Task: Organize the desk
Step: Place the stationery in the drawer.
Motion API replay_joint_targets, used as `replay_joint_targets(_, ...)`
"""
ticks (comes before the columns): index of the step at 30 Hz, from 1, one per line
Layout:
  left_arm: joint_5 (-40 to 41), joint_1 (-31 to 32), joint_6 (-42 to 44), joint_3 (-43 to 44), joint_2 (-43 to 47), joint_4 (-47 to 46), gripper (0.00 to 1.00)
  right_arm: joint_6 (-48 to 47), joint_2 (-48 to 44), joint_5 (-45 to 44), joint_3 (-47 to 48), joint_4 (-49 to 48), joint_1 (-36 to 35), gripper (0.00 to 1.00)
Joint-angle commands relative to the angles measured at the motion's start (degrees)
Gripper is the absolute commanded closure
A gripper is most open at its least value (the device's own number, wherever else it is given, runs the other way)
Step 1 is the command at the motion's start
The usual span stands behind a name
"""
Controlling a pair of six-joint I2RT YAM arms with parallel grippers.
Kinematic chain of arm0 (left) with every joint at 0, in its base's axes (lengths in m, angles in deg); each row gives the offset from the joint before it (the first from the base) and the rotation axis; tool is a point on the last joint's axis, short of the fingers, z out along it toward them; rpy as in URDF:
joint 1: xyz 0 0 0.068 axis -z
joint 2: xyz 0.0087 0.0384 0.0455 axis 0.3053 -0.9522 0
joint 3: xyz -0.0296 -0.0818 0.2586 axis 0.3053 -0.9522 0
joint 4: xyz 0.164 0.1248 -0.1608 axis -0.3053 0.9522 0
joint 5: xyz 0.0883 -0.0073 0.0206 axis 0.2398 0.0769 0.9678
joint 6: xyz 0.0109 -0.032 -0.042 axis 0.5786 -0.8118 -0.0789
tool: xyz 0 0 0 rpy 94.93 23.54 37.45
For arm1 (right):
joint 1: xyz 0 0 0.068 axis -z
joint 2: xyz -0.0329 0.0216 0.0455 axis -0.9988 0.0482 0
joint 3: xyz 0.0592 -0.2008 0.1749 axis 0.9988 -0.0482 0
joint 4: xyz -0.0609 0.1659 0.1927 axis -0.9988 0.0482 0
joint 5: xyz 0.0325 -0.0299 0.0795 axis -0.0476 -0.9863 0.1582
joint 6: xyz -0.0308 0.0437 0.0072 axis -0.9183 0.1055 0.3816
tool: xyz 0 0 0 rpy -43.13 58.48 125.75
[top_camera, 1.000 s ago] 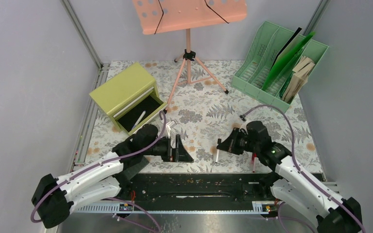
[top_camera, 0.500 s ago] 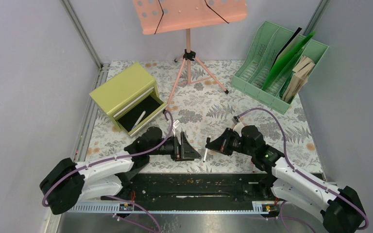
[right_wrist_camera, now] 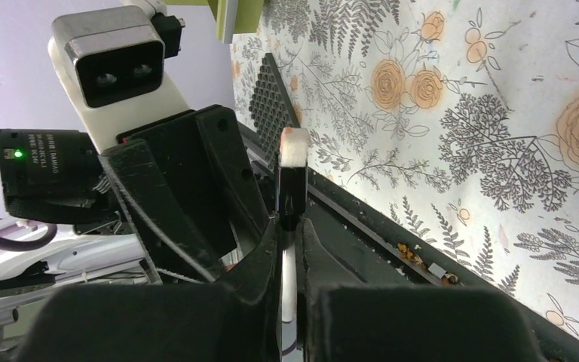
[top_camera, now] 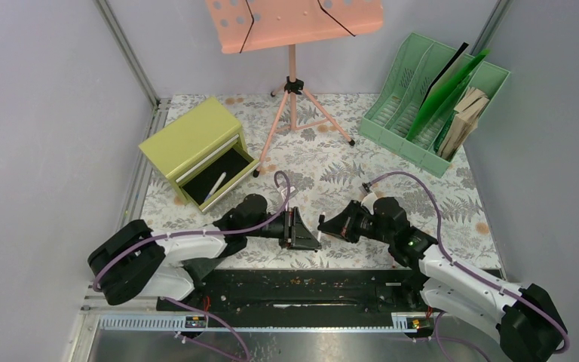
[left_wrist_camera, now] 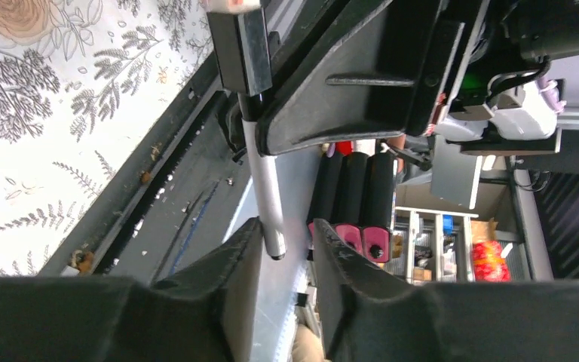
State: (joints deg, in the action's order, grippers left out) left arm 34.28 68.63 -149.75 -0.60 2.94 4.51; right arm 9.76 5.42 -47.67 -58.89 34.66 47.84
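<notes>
Item 1: large flat desk, whitish top w/ grey-green fern print & orange flowers, lies under both my arms.
Item 2: slim grey-white pen w/ black cap, clenched in my R claw, over desk's near edge.
My L claw: fingers apart, flanking pen's free end, gap showing on one side.
Item 3: olive-yellow drawer cabinet, far L of desk, drawer open.
</notes>
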Motion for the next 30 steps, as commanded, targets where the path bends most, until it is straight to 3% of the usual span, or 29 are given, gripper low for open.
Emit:
replay_joint_targets(1,-2.2,0.3,0.3,3.5,-1.3,-5.4,0.81,1.0,1.0,0.7,-0.4,-4.4,-0.4,1.00)
replay_joint_targets(4,-1.4,0.4,0.8,3.4,-1.1,-4.8,0.98,1.0,1.7,0.5,-0.3,-4.5,-0.5,1.00)
replay_joint_targets(5,-1.1,0.3,1.3,3.3,-0.9,-4.0,1.00,1.0,1.9,0.4,-0.4,-4.5,-0.5,0.95)
replay_joint_targets(6,-0.8,0.3,1.9,3.3,-0.4,-2.6,1.00,0.8,2.0,0.5,-0.4,-4.5,-0.4,0.88)
replay_joint_targets(10,1.4,0.3,6.7,4.5,2.5,5.7,1.00,0.4,1.3,-0.4,-0.5,-3.1,-0.4,0.39)
replay_joint_targets(14,6.1,0.1,14.3,7.5,6.5,19.9,1.00,-0.7,-2.6,-3.2,-1.0,1.8,-0.5,0.19)
replay_joint_targets(19,13.0,-0.8,19.8,9.2,12.3,29.6,1.00,-2.5,-10.2,-7.2,-1.5,9.1,-0.4,0.08)
replay_joint_targets(30,27.2,-5.1,33.8,14.6,24.7,52.3,1.00,-1.5,-19.8,-13.1,-3.6,24.8,-0.4,0.04)
